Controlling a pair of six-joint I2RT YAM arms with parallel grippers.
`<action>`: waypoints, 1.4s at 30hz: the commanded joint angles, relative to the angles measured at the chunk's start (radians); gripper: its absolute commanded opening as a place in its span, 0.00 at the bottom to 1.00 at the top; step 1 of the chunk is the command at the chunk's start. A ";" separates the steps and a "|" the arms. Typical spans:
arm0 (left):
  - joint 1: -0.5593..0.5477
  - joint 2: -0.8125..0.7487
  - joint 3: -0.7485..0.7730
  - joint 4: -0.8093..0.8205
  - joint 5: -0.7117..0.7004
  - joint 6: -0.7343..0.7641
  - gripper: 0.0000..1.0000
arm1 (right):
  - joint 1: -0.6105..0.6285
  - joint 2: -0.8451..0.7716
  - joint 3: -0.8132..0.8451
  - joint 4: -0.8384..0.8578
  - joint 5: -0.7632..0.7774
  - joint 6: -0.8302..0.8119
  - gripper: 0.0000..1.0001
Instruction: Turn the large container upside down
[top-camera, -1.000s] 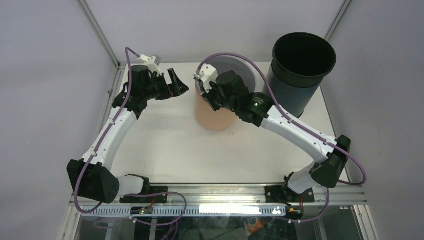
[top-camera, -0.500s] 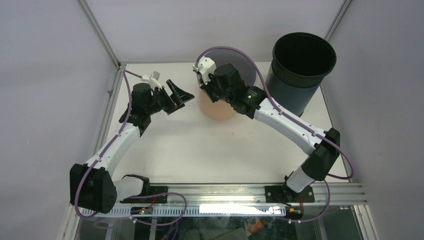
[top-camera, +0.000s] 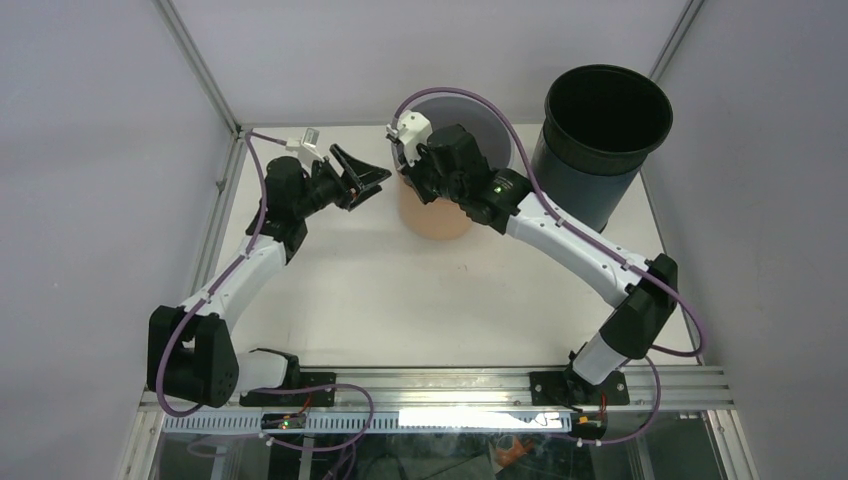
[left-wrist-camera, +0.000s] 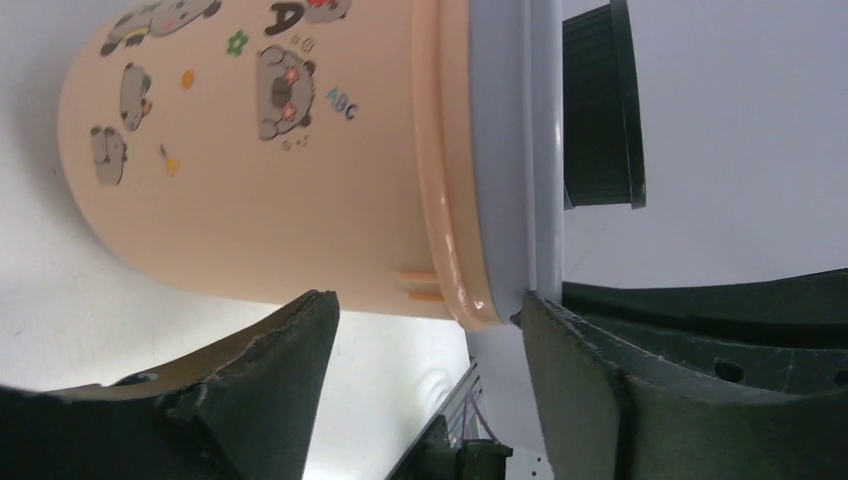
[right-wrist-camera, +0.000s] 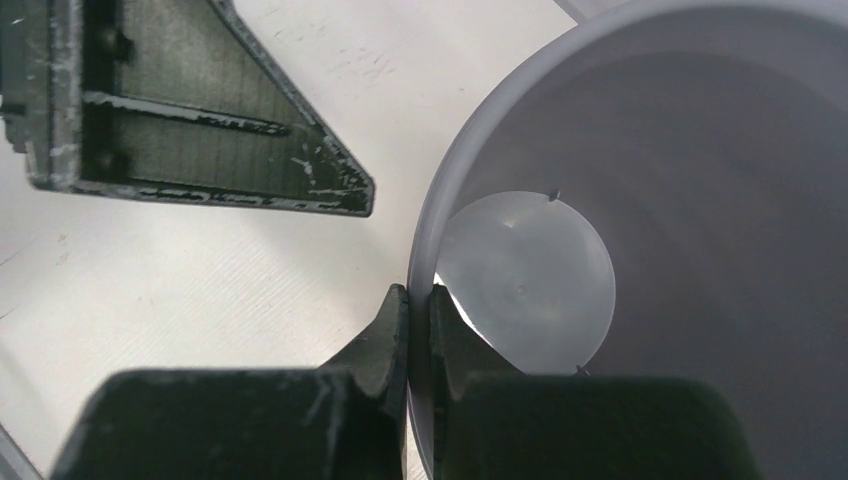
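Top external view is showing the peach bucket (top-camera: 432, 215) standing upright, mouth up, at about 12 o'clock on the white table (top-camera: 400, 300), close to the far edge. The right hand (top-camera: 408, 178) is pinching the bucket's grey rim on its 9 o'clock side, with one finger inside the wall and one outside. The right wrist view is showing those jaws narrowed to a slit around the thin wall (right-wrist-camera: 418, 295).

The left hand (top-camera: 372, 183) is hovering just beside the bucket at 9 o'clock, its jaws standing wide and gripping nothing. From the left wrist view the cartoon-printed side (left-wrist-camera: 270, 170) is filling the gap beyond the two fingertips (left-wrist-camera: 310, 320). Whether the finger nearer the rim is touching the grey lip cannot be told.

A tall black bin (top-camera: 600, 140) is standing at 2 o'clock, in the far right corner, just beside the bucket with only a narrow gap between them. It is crowding that side. The right forearm is stretching across the table from 5 o'clock, lying in front of the bin. A metal frame post (top-camera: 200, 65) is rising at 10 o'clock behind the left hand.

Bare table is lying open from the bucket toward 6 o'clock, between the two arms.
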 joint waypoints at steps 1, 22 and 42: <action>-0.005 0.024 0.056 0.078 0.012 -0.023 0.64 | -0.002 0.007 0.080 0.052 -0.044 0.036 0.00; -0.075 0.139 0.055 0.238 0.008 -0.131 0.17 | -0.003 0.023 0.121 0.011 -0.118 0.070 0.00; -0.082 0.155 0.077 0.044 -0.070 -0.127 0.02 | 0.058 -0.064 0.277 0.000 0.004 -0.011 0.00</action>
